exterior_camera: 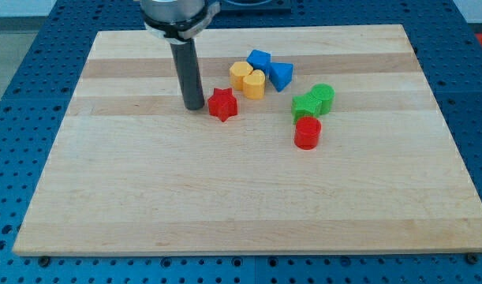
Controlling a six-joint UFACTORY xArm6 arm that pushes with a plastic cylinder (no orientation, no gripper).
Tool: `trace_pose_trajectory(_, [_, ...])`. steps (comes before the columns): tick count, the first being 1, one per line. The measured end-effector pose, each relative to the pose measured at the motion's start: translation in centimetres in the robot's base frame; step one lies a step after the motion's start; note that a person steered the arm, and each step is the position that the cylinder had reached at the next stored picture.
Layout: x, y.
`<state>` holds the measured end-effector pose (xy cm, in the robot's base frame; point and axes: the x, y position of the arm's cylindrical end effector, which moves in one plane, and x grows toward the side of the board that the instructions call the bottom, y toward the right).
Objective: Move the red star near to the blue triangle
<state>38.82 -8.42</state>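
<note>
No pincer showed; my tip (194, 106) stood just left of the red star (222, 104), with the blue triangle (281, 75) well apart.

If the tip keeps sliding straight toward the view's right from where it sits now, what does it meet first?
Most likely the red star: it lies just right of my tip, very close or already touching; the picture cannot settle contact. Beyond it on that line is bare board, then the green blocks.
</note>
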Motion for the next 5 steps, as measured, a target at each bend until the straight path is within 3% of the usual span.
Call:
trace_pose_trajectory(3, [3.9,6.3])
trace_pose_trajectory(5, [3.1,9.3])
